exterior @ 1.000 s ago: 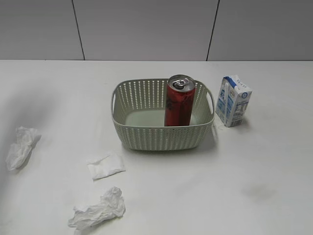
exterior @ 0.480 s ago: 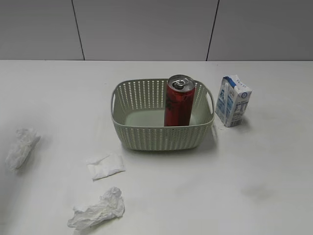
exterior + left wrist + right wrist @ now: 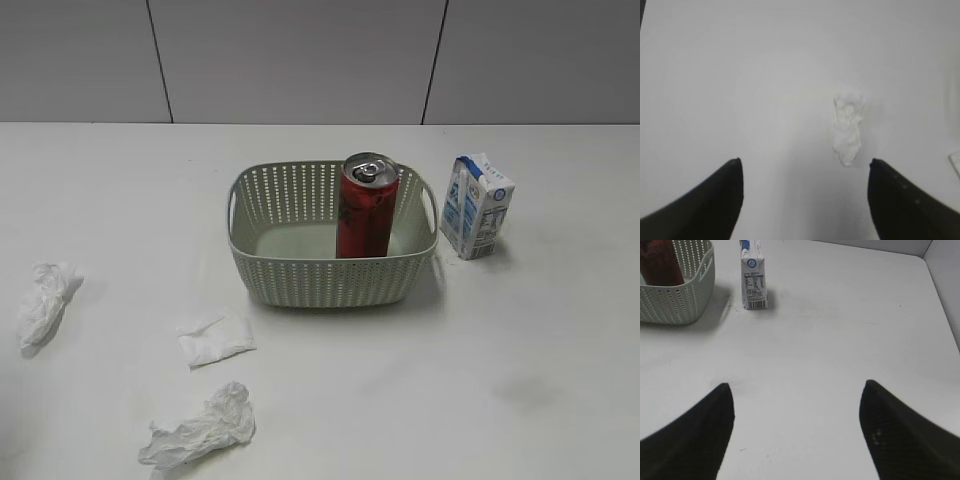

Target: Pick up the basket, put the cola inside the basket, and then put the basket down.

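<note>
Cola (image 3: 367,205) stands upright inside the basket (image 3: 330,280); its lettering is unreadable. Left gripper (image 3: 802,165) and right gripper (image 3: 796,390) gape, holding nothing.

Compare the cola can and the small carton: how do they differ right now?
The cola can is red, round and tall; the carton is white-and-blue, boxy and shorter. The can stands inside the basket, while the carton stands on the bare table, just right of the basket. The can has a silver top with a pull tab; the carton's top is folded. Both stand upright, and neither is held.
</note>
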You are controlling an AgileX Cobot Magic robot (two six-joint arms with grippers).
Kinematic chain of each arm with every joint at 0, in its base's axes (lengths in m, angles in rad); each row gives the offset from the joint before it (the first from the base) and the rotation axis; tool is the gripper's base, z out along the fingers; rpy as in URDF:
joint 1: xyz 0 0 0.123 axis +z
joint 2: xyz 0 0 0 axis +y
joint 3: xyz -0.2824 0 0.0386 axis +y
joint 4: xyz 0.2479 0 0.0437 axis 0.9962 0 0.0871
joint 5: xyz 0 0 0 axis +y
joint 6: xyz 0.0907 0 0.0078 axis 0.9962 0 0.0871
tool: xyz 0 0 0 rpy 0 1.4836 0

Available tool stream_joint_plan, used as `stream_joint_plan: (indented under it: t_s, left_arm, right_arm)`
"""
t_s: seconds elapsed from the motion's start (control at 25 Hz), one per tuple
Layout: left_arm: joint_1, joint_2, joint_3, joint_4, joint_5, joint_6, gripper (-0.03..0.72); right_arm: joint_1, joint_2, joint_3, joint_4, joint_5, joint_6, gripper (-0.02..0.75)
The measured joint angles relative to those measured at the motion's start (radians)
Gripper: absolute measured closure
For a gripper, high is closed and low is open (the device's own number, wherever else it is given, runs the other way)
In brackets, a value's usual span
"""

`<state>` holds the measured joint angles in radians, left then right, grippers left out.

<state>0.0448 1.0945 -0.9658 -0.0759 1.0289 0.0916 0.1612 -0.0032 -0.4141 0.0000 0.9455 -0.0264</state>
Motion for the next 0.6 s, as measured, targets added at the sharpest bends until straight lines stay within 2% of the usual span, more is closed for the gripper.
stream_joint_plan:
  t_s: [0.28, 0.4, 0.6]
  left_arm:
    - [0.0, -0.287, 0.339, 0.012, -0.076, 0.002, 0.1]
    - [0.0, -0.394, 0.413, 0.012, -0.071, 0.003, 0.1]
    - [0.0, -0.538, 0.426, 0.014, -0.07, 0.003, 0.1]
  right_arm:
    - [0.0, 0.0, 0.0, 0.0, 0.0, 0.0, 0.147]
    - [0.0, 0.0, 0.0, 0.0, 0.0, 0.0, 0.147]
    - [0.0, 0.0, 0.0, 0.0, 0.0, 0.0, 0.147]
